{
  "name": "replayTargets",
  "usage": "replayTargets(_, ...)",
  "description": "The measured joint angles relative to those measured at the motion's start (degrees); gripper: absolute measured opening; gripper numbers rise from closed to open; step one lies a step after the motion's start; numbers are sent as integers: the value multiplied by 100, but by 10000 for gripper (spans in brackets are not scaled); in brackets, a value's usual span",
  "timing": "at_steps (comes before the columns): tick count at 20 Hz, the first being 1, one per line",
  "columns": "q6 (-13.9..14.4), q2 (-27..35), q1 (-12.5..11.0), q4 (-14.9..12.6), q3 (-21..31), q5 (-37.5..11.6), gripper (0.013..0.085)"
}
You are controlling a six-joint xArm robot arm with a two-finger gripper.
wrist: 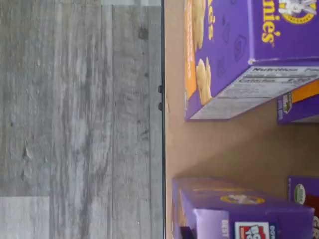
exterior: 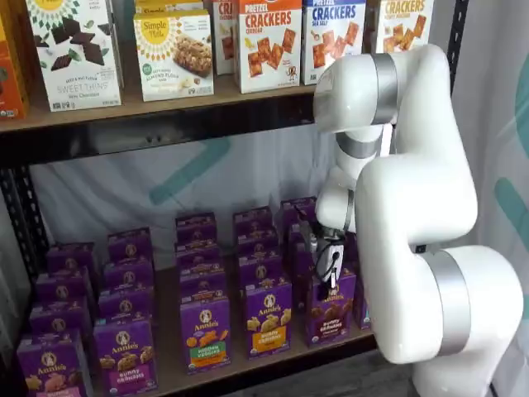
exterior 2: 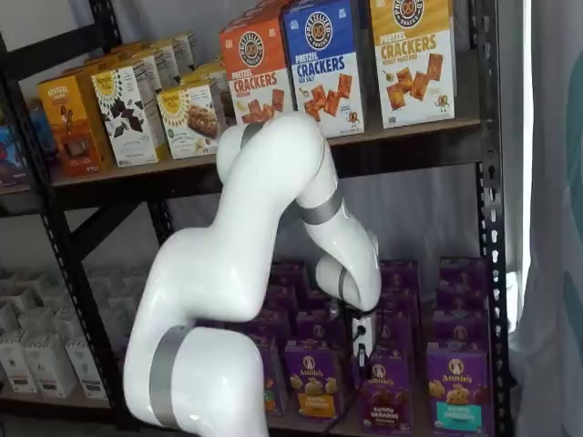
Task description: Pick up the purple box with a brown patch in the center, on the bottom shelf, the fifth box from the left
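The purple box (exterior: 332,316) stands upright at the front of the bottom shelf (exterior: 248,365), with brown bunny snacks pictured mid-front and "bunny grahams" below. It also shows in a shelf view (exterior 2: 384,398). My gripper (exterior: 328,273) hangs just above and in front of the box's top, and its black fingers end near the box's logo. In a shelf view the gripper (exterior 2: 363,350) sits right over the box. I cannot tell whether the fingers have a gap. The wrist view shows the shelf board (wrist: 209,144) between two purple cartons.
A purple carton with orange snacks and an orange band (exterior: 269,318) stands left of the box and shows in the wrist view (wrist: 224,50). Another purple carton (exterior 2: 455,390) stands to its right. More rows stand behind. Cracker boxes (exterior: 269,41) fill the upper board. A black rack post (exterior 2: 492,182) stands at the right.
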Motion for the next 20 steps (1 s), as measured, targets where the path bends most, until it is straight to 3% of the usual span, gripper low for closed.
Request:
replayTargets(9, 58, -443, 38, -48, 661, -27, 290)
replayTargets(20, 305, -1610, 23, -360, 2178, -179, 290)
